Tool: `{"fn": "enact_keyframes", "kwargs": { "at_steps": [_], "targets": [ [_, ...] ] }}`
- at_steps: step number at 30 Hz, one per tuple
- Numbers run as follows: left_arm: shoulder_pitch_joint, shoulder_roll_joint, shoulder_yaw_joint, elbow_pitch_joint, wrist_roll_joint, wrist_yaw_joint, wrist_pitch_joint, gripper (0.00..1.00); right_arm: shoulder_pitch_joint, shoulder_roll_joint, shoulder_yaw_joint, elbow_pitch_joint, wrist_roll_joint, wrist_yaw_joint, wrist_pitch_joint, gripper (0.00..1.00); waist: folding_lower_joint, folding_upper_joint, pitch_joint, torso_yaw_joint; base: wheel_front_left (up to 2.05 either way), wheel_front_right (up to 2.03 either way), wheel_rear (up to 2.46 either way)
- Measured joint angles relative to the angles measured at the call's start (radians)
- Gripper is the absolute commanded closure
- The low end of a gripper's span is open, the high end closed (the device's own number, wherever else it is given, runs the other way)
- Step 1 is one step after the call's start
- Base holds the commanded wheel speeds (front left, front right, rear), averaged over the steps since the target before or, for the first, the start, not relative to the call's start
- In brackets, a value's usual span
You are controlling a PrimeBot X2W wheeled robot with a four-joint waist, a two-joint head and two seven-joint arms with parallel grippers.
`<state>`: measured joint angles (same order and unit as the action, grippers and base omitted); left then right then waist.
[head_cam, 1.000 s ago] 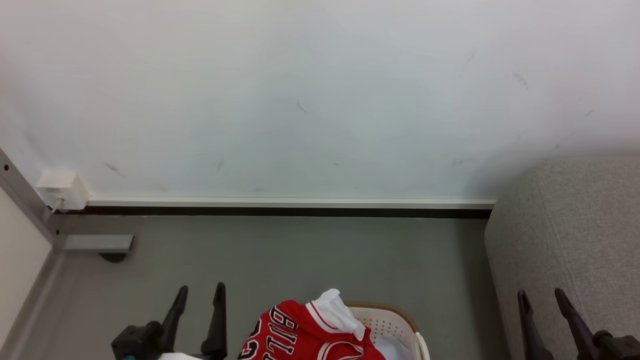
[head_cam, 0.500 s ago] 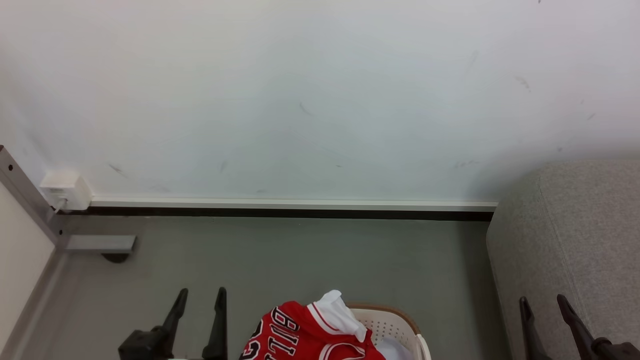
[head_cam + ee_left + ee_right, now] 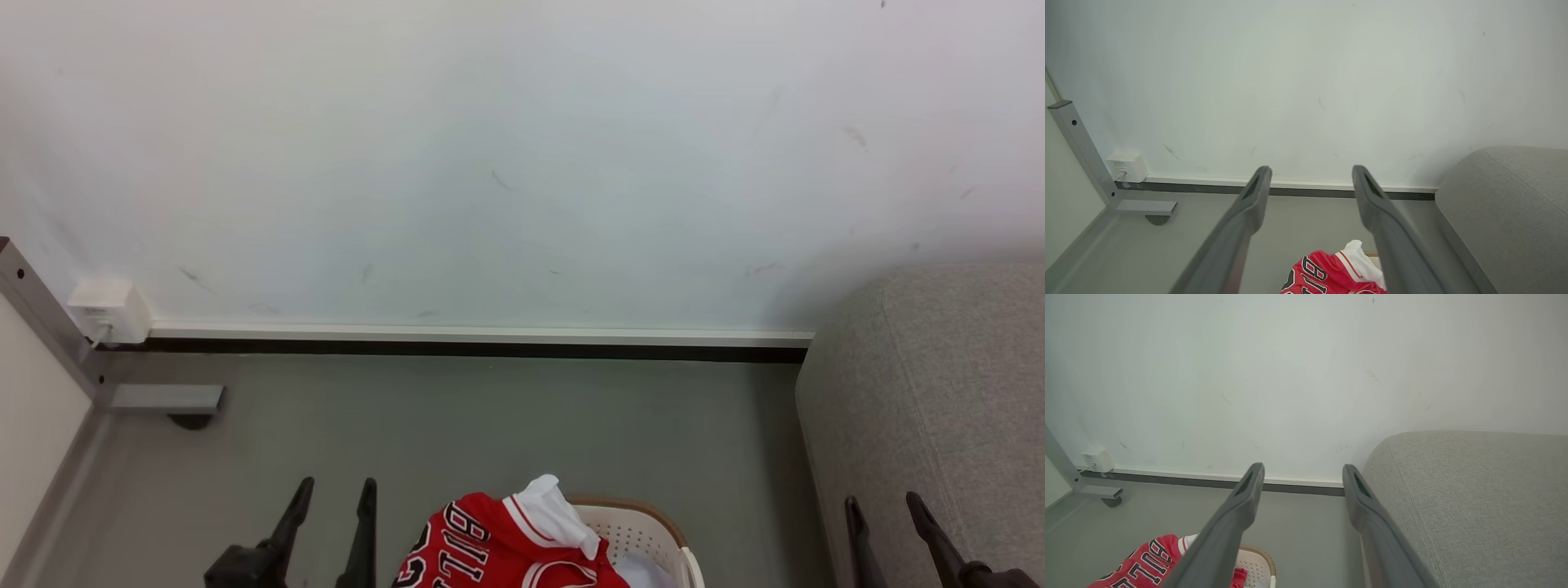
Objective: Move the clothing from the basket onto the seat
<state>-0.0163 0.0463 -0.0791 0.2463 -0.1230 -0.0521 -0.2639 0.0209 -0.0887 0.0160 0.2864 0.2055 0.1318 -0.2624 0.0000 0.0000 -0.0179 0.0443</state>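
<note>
The clothing [image 3: 498, 547], a red jersey with white trim and black-and-white lettering, is heaped in the basket [image 3: 645, 531], a cream perforated tub with a brown rim, at the bottom middle of the head view. The jersey [image 3: 1331, 273] also shows low in the left wrist view, and again as the jersey [image 3: 1143, 565] over the basket [image 3: 1257, 565] in the right wrist view. The grey fabric seat [image 3: 939, 392] rises at the right. My left gripper [image 3: 336, 490] hangs open left of the jersey, holding nothing. My right gripper [image 3: 883, 502] stands open in front of the seat, empty.
A white wall with a dark baseboard [image 3: 473, 347] runs across the back. At the left stand a grey metal frame post [image 3: 41, 318] with a foot and caster [image 3: 175, 404], and a small white wall box [image 3: 110, 310]. Grey floor [image 3: 490, 425] lies between basket and wall.
Both grippers sit slightly lower in the head view than a second ago, and the left one has shifted a little to the right. The jersey and basket have not moved.
</note>
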Motion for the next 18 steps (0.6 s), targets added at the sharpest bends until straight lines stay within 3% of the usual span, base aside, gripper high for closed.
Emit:
{"fn": "enact_keyframes", "kwargs": {
  "at_steps": [18],
  "targets": [
    [0.003, 0.0, -0.002, 0.006, -0.002, 0.004, 0.0, 0.0, -0.001, 0.003, -0.007, 0.008, 0.014, 0.0, 0.0, 0.0, 0.0, 0.0, 0.004, -0.012, 0.0, 0.0, 0.0]
  ]
}}
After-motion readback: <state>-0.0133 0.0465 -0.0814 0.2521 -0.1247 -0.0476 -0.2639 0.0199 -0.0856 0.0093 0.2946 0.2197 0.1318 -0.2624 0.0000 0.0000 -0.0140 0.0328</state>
